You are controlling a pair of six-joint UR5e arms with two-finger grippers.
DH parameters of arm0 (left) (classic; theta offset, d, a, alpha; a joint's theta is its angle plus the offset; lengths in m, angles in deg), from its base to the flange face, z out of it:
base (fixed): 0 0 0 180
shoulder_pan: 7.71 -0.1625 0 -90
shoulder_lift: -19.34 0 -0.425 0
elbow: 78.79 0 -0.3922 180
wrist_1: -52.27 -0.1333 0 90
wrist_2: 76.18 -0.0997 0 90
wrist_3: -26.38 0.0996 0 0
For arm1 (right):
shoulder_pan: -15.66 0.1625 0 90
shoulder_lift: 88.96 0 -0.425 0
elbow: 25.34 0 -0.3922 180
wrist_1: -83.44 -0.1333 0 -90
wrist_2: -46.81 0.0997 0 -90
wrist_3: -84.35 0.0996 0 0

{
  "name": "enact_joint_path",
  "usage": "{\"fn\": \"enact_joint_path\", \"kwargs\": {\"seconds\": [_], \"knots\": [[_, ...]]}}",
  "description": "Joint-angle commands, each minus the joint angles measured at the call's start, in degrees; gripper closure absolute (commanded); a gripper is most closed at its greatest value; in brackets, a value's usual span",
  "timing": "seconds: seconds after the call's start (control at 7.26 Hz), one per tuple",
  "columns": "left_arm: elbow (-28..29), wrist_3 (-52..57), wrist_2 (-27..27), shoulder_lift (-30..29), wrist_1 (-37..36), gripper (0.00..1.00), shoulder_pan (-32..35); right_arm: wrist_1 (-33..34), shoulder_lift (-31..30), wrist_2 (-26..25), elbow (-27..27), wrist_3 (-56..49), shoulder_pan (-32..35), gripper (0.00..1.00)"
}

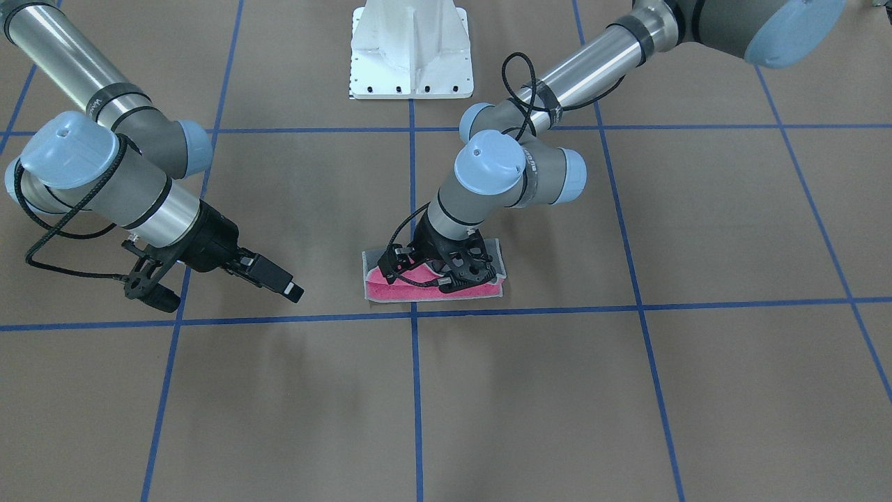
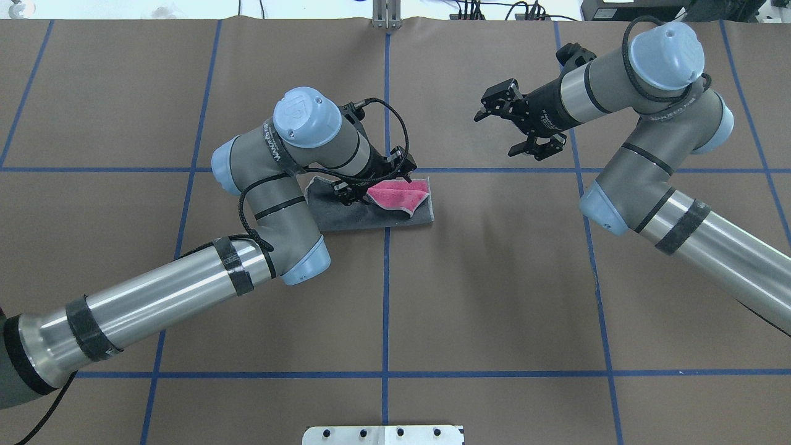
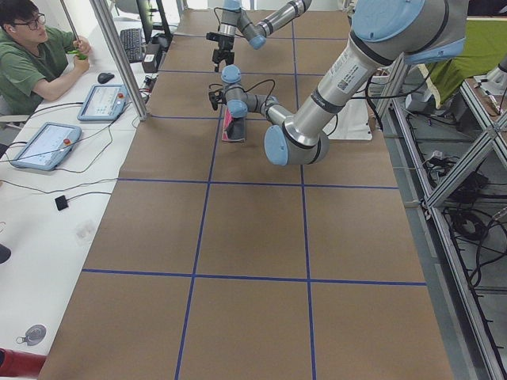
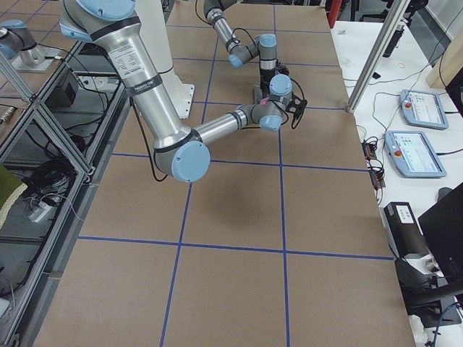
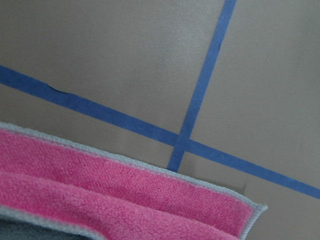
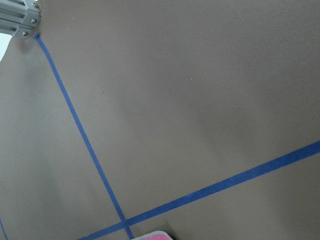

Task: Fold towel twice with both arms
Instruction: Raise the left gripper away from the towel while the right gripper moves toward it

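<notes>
– Two grippers: what state?
– Left gripper (image 1: 421, 275) is down on the small square terry towel (image 2: 371, 217), tips at the cloth. Not pinched, the jaws are open. Right gripper (image 2: 496, 133) is spread wide with nothing in it, in the air well apart from the towel on the robot's right.
– Towel location?
– On the brown paper-covered table (image 2: 494, 290), straddling the centre blue tape line (image 2: 385, 296), just on the robot's side of a cross line. It lies as a folded strip, long side across the table. Overhead shows mostly the dark grey face, with a bright pink patch (image 2: 395, 193) along the far edge beside the left gripper. The front camera shows pink along its near edge, with a pale grey stitched hem.
– Wrist cams?
– Left: pink terry, pale hem, a sliver of grey, and a tape crossing beyond the corner. Right: paper and tape, with a pink corner at the bottom edge.
– Anything else?
– White metal pedestal base (image 1: 411, 56) at the robot's end. A seated person (image 3: 32, 55) is at the side bench by two touchscreen pendants (image 3: 103, 101).
</notes>
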Motion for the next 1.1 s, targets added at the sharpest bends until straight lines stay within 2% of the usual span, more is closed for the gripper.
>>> {"fn": "enact_joint_path", "kwargs": {"seconds": [0.0,0.96], "knots": [[0.1,0.0,0.0,0.3,-0.1,0.0,0.0,0.0,0.0,0.0,0.0,0.0,0.0,0.01],[1.6,0.1,-1.2,-0.3,0.1,0.0,0.3,0.1,-0.1,0.9,0.3,0.0,0.9,0.0]]}}
